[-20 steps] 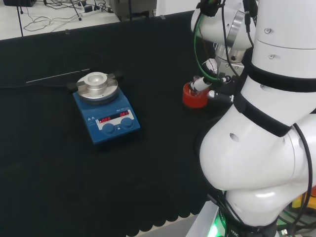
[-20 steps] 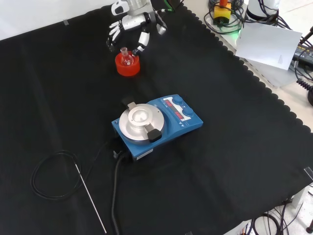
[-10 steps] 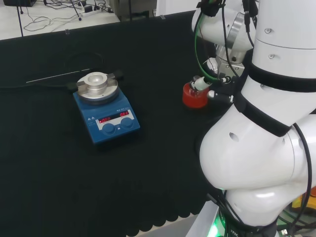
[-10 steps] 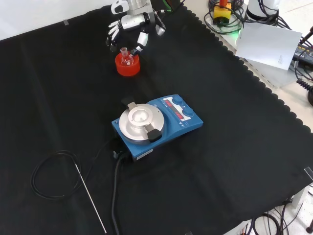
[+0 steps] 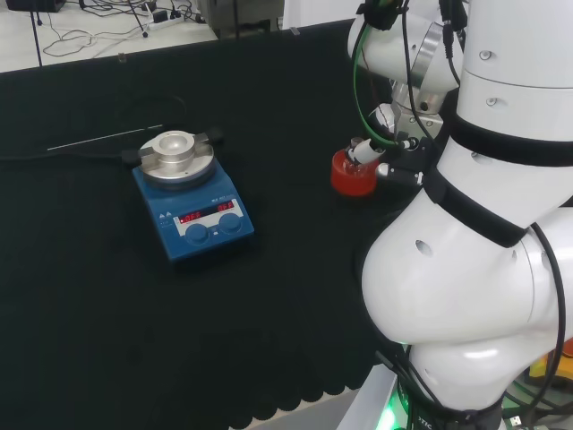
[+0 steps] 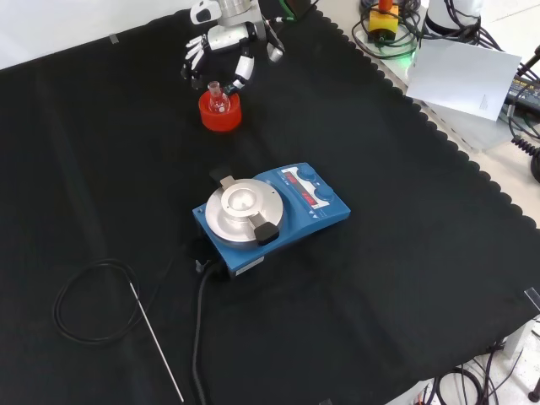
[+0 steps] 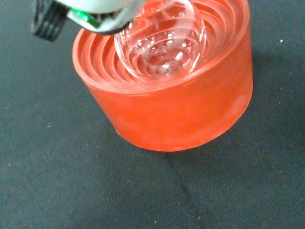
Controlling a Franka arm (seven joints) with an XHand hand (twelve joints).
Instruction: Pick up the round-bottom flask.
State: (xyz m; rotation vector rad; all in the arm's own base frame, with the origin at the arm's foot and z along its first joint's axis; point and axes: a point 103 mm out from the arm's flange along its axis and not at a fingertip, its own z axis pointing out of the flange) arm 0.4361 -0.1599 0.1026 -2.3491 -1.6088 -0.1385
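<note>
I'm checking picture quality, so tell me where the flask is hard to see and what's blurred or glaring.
Wrist view: the clear flask shows by bright glints against the red stand; the hand is blurred. Front view: the flask is a faint shape. Head view: the hand hides most of it.

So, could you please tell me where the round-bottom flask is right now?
The round-bottom flask sits in the red ribbed stand near the top of the front view, beyond the blue hotplate, with the hand just above it.
</note>
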